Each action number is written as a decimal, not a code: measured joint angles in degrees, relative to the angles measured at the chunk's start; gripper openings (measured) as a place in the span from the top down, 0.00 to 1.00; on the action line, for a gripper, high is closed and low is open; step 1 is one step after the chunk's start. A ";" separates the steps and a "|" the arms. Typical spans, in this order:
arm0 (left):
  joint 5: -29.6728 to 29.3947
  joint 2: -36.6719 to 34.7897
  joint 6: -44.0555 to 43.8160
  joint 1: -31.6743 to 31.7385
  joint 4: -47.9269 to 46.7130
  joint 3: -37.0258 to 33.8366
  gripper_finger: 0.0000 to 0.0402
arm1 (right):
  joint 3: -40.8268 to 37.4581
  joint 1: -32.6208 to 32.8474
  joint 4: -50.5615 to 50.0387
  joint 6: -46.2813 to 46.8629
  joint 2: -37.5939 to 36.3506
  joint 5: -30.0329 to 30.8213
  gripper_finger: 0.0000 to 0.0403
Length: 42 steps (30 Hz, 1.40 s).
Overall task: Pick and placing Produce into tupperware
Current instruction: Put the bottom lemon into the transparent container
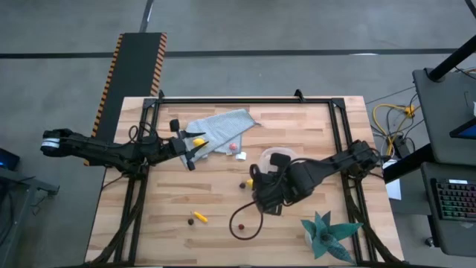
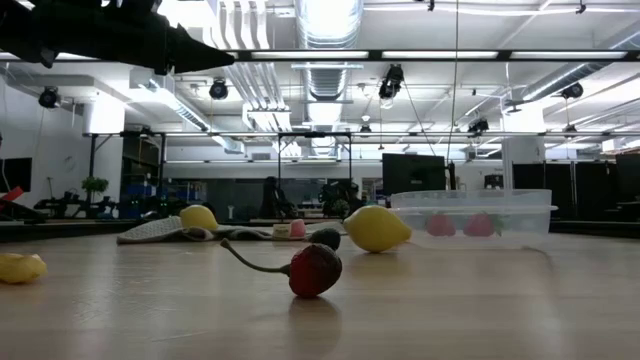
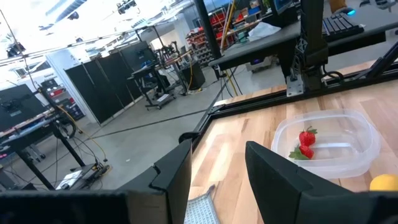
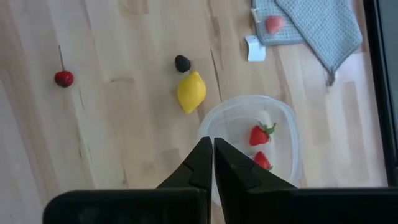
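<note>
Clear plastic tupperware (image 4: 252,146) holds two red strawberries (image 4: 260,134); the right end effector (image 4: 213,163), pressed together, hovers above its seven o'clock rim; the left end effector (image 3: 217,168) is spread.

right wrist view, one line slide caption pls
Shut right claw above tupperware holding two strawberries, lemon beside it.
</note>
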 joint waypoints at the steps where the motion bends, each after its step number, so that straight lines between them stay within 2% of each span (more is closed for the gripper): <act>1: 0.01 0.00 -0.02 -0.02 -0.01 0.00 0.66 | 0.00 0.00 0.00 -0.51 -0.10 0.02 0.98; 22: 0.02 0.00 -0.08 -0.01 0.00 0.00 0.66 | -0.04 -0.66 0.37 -6.05 -0.09 1.20 0.98; 30: 0.02 0.00 -0.13 0.00 0.00 0.00 0.66 | -0.17 -0.85 4.71 -14.05 -0.06 1.34 0.96; 35: 0.02 0.00 -0.14 -0.01 0.00 0.00 0.66 | -2.88 -2.88 11.26 -18.62 -0.03 -0.79 0.82; 42: 0.01 -0.33 0.33 -0.01 0.11 0.00 0.66 | -9.17 -6.83 12.30 -19.24 0.00 -4.12 0.50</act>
